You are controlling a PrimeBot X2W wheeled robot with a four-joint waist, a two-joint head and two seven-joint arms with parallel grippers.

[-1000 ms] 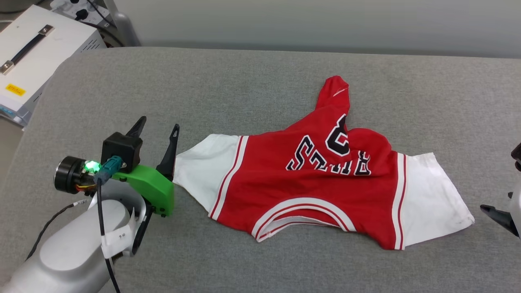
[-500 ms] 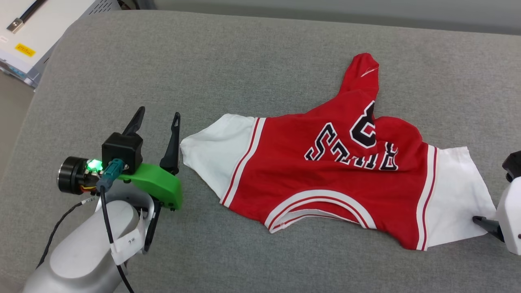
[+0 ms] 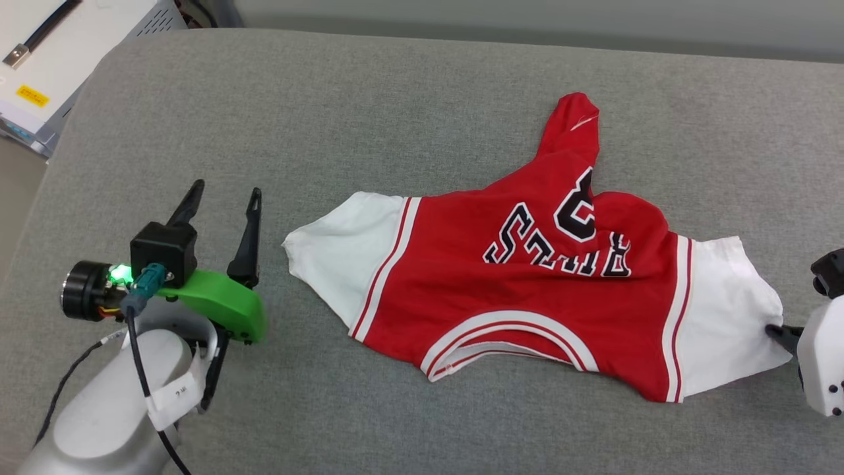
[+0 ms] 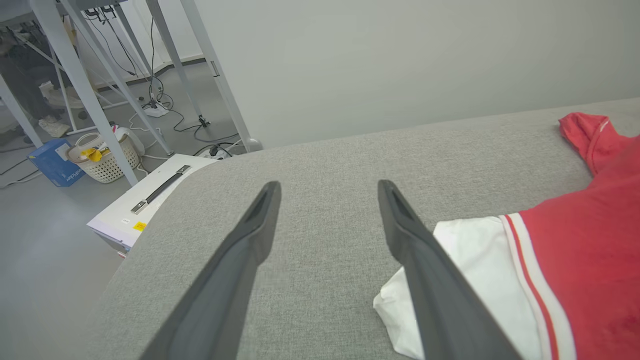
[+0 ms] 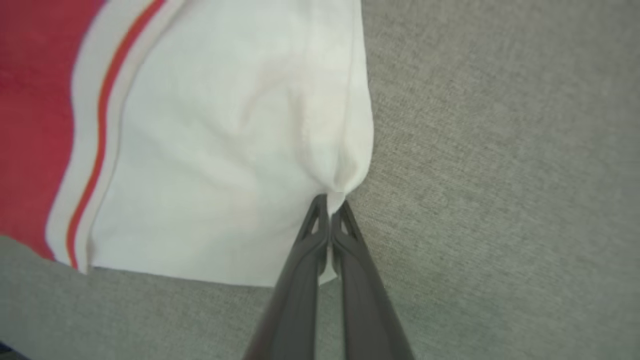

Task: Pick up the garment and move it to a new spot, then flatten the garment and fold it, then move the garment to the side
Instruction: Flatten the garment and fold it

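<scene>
Garment [image 3: 521, 290] lies on grey cushion [image 3: 395, 99], long axis sleeve-to-sleeve across the head view, neck opening toward the robot, bunched red hem pointing away, lettering upside down. Right gripper [image 5: 330, 204] is pinched tight on the edge of the white sleeve at the robot's right, cloth puckered at the tips; earlier it was still open above that sleeve. Left gripper [image 3: 225, 189] is spread wide, holding nothing, just beside the other sleeve.

A grey fabric surface [image 3: 395, 86] spreads wide; behind it rises a plain pale wall [image 4: 400, 60]; beyond its left corner lie a white case [image 4: 150, 205], grey floor [image 4: 45, 280], metal legs [image 4: 80, 85], a basket [image 4: 105, 160].
</scene>
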